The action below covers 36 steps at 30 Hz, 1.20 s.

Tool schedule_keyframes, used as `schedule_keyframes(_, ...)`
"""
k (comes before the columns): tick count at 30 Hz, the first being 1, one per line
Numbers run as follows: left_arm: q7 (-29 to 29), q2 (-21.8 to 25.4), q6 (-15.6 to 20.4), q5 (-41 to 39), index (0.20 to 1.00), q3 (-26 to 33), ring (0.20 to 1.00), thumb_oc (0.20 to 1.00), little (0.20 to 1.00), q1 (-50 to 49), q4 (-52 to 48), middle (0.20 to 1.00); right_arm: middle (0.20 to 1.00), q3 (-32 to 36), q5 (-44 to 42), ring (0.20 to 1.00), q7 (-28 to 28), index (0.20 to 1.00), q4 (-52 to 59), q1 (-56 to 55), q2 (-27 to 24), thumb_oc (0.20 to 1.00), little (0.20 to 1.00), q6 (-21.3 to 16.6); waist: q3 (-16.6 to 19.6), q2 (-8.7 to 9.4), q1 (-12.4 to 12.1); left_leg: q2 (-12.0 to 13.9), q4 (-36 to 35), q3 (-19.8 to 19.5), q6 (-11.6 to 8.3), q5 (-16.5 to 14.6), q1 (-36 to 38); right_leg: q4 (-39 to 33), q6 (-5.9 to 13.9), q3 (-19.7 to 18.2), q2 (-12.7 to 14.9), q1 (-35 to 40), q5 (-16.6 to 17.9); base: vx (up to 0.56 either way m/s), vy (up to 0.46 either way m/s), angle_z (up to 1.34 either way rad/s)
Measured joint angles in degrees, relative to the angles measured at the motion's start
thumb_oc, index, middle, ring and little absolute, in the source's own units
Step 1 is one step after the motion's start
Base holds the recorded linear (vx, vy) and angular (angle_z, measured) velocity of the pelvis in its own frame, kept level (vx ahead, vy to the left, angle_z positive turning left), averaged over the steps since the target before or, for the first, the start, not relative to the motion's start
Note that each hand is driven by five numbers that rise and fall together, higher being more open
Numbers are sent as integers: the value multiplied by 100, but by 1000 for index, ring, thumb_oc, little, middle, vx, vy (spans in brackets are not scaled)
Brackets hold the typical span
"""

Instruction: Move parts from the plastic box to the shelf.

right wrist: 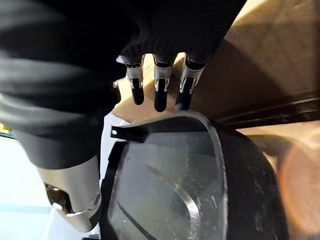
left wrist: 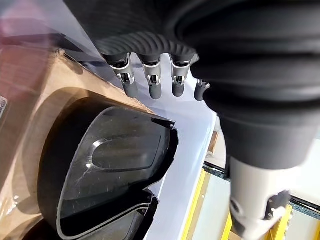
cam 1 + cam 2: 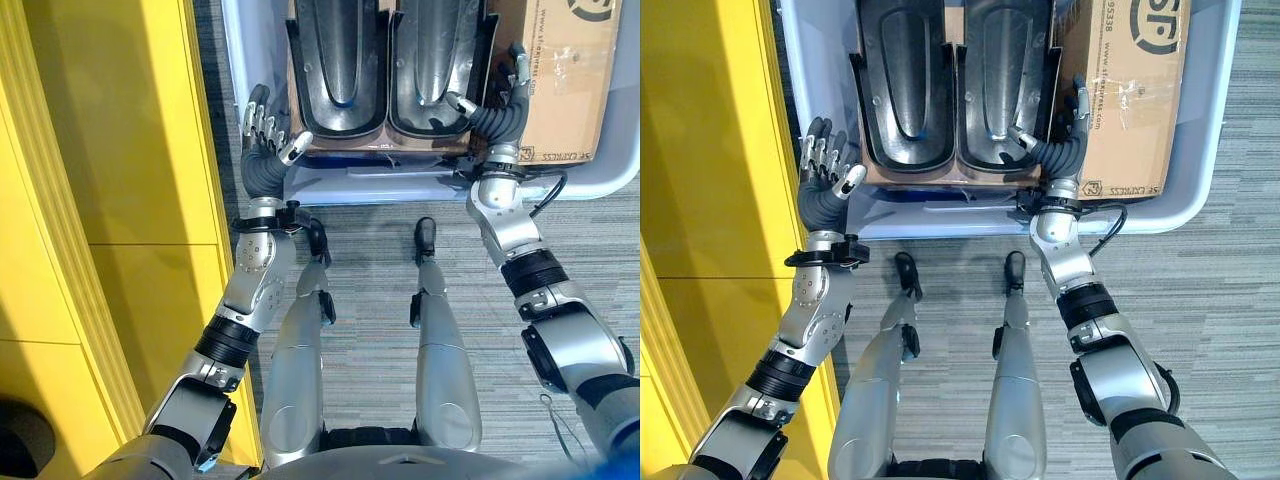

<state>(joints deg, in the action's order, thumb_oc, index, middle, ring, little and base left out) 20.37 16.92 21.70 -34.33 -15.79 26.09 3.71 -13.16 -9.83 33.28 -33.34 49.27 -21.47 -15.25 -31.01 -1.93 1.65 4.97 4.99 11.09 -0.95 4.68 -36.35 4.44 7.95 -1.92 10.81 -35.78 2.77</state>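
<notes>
Reaching at the plastic box (image 3: 600, 180), the left hand (image 3: 268, 130) hangs with fingers (image 2: 152, 87) released, just inside its left wall, holding nothing. The right hand (image 3: 500, 100) rests between the right black part (image 3: 435, 60) and a cardboard carton (image 3: 560, 70); it grips nothing. Both glossy parts, including the left part (image 3: 340, 60), are cut off at the top.

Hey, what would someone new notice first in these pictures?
Two glossy black moulded parts lie side by side in the pale plastic box, beside a cardboard carton. The left hand and the right hand flank the pair, fingers relaxed. A yellow shelf frame stands on the robot's left.
</notes>
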Motion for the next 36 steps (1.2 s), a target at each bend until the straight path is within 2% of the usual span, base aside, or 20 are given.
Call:
schedule_keyframes(5,-3,60,1,-7,1000,-12,1000,1000,1000,46,-1,1000,1000,-8,-24,1000,62,1000,-522,320,-228,1000,1000,26,-18,-54,-130,-29,1,-67,22,17,-54,0,2,76,32,-9,1,17,1,7)
schedule_keyframes(18,-52,198,1,-112,1000,-230,1000,1000,1000,55,-12,1000,1000,-325,-368,1000,-121,1000,-1613,1162,-452,1000,1000,70,-18,-54,-192,-50,0,-81,44,34,-216,1,20,93,50,-155,20,1,0,0)
schedule_keyframes(25,-204,387,2,-216,1000,-425,1000,1000,1000,83,-31,1000,1000,-568,-797,1000,-548,1000,-3219,1961,-457,1000,1000,38,-16,-56,-246,-116,7,-106,86,63,-238,18,53,115,120,-165,40,-4,4,3)
schedule_keyframes(28,-284,421,3,-271,1000,-454,1000,1000,1000,98,-40,1000,1000,-723,-1017,1000,-698,1000,-3538,2184,-469,1000,1000,64,-15,-58,-251,-132,10,-122,104,109,-284,17,84,115,131,-205,93,-3,-2,1)
schedule_keyframes(29,-286,420,3,-276,1000,-455,1000,1000,1000,98,-40,1000,445,-806,-1131,445,-783,445,-3613,2222,-491,445,445,83,-15,-58,-251,-132,10,-124,102,119,-284,17,84,115,131,-206,100,0,0,0)
schedule_keyframes(30,-286,419,3,-284,1000,-453,1000,1000,1000,98,-40,1000,200,-797,-1197,200,-853,200,-3611,2237,-508,200,200,110,-14,-61,-252,-131,10,-127,98,127,-285,17,85,114,128,-208,107,0,0,0)
schedule_keyframes(36,-316,403,-2,-333,1000,-443,1000,1000,1000,109,-40,1000,200,-578,-1828,200,-1185,200,-3408,2273,-609,200,200,148,-11,-64,-233,-128,8,-132,98,150,-296,20,81,113,122,-215,134,0,0,0)
